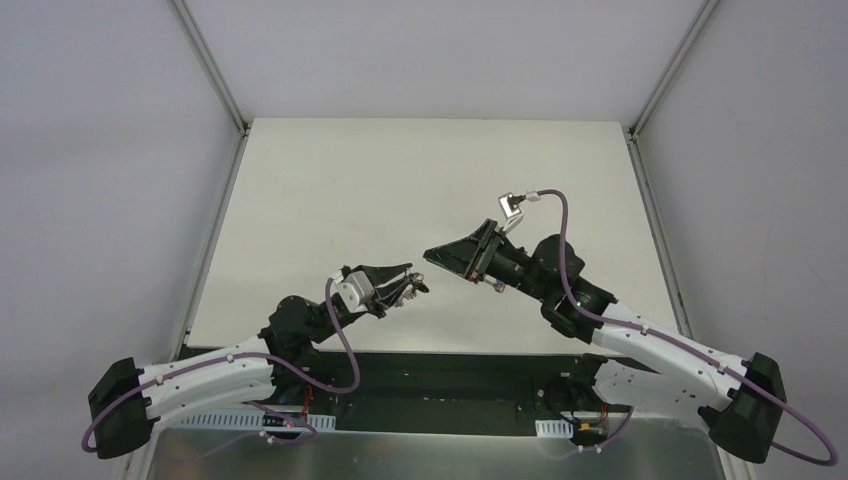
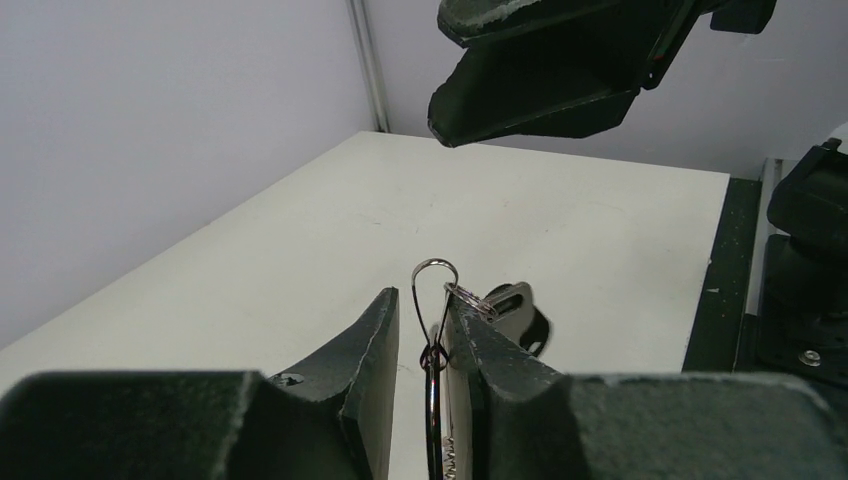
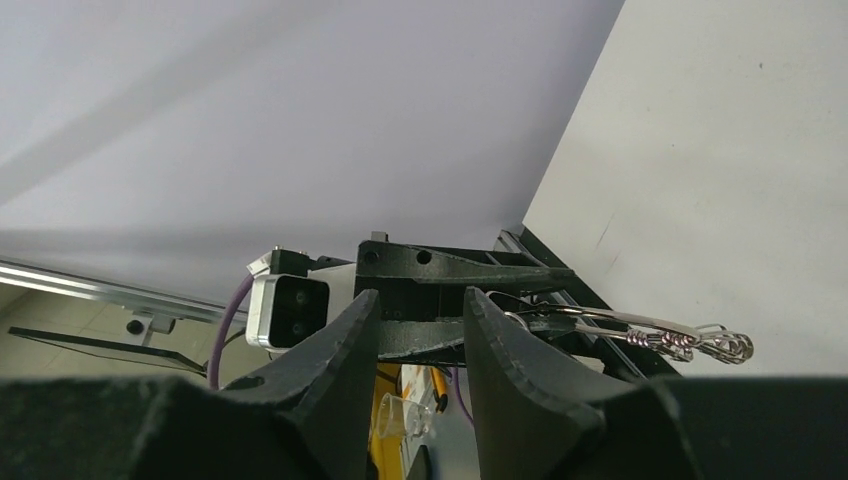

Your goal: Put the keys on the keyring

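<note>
left gripper (image 2: 420, 300) is clamped on the keyring (image 2: 432, 390). the thin silver wire stands edge-on in the narrow slot between its two black fingers. a slim loop of the wire rises just past the fingertips in the left wrist view. from the right wrist camera the same ring sticks out sideways beyond those fingers and ends in a small twisted metal piece (image 3: 700, 345). the ring is held up off the table (image 1: 400, 170), over its near part.

just beside the ring, behind one finger of the left gripper, hangs the black-headed key (image 2: 533, 330), its silver part close to the wire. i cannot tell whether it is threaded on the ring or only lies against it.

right gripper (image 1: 432, 254) is in the air just beyond the left one, a little farther from the robot. its tips point toward the ring and touch neither it nor the other gripper. its fingers stand a small way apart with nothing between them, and the left gripper shows through the gap in the right wrist view. from the left wrist camera it hangs above and beyond the ring.

a purple cable (image 1: 566, 240) runs along each arm. pale walls (image 1: 110, 150) close in the table on three sides.
</note>
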You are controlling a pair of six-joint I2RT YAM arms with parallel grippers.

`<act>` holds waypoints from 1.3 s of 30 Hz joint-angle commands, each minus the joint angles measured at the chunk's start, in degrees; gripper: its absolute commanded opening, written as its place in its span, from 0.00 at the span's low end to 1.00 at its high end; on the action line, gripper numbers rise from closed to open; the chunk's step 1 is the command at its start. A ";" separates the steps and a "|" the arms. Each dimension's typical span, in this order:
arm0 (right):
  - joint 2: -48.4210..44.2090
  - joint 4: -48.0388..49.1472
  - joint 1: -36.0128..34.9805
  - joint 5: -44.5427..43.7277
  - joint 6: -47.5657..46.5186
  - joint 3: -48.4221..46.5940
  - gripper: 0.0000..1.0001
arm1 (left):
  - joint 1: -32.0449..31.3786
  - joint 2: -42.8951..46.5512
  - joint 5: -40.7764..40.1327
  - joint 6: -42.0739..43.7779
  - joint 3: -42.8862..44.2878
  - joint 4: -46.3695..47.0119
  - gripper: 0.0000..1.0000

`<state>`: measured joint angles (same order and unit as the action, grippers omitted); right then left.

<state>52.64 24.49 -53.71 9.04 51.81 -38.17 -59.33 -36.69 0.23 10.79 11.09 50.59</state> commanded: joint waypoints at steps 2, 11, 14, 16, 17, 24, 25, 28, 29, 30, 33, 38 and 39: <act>-2.17 -5.02 0.23 -0.95 -4.05 -2.65 0.40 | -0.59 1.93 2.96 -2.24 3.84 -1.08 0.26; -3.70 -13.10 0.20 -1.19 -7.92 -3.74 0.43 | -0.53 3.17 2.73 -7.36 8.05 -10.07 0.31; -4.27 -16.01 0.19 -1.80 -9.71 -4.10 0.44 | -0.55 3.75 3.04 -9.09 9.19 -11.48 0.32; -5.24 -17.19 0.21 -2.54 -10.74 -3.57 0.45 | -0.55 4.32 3.18 -10.07 9.90 -12.30 0.32; -5.79 -17.46 0.19 -2.81 -11.35 -3.12 0.46 | -0.53 4.49 3.00 -10.50 10.22 -12.73 0.32; -8.39 -21.55 0.10 -2.76 -18.87 -1.92 0.52 | -0.55 4.09 2.11 -16.81 14.38 -17.73 0.32; -8.63 -21.62 0.10 -2.86 -19.89 -1.71 0.52 | -0.53 3.76 2.43 -17.65 14.81 -17.99 0.31; -8.49 -21.68 -0.03 -1.88 -23.07 -1.72 0.52 | -0.57 3.23 3.60 -19.79 15.59 -18.08 0.31; -8.37 -21.63 -0.21 -1.39 -24.07 -1.82 0.52 | -0.53 3.02 3.70 -20.23 15.74 -17.99 0.31; -8.21 -21.55 -0.43 -0.74 -25.08 -1.85 0.52 | -0.52 2.84 3.78 -20.51 15.88 -18.05 0.31; -8.25 -20.19 -1.59 0.65 -28.50 -1.65 0.52 | -0.60 2.53 3.73 -21.30 16.11 -18.07 0.30; -7.68 -18.90 -3.66 1.11 -35.41 -1.48 0.52 | -0.52 2.16 4.34 -22.10 16.46 -18.15 0.29; -7.33 -18.89 -4.10 1.46 -36.77 -1.60 0.51 | -0.52 2.10 4.52 -22.31 16.54 -18.08 0.28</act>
<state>44.86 2.76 -56.34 8.88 22.92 -39.53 -59.33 -34.68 2.90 -9.43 24.64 29.98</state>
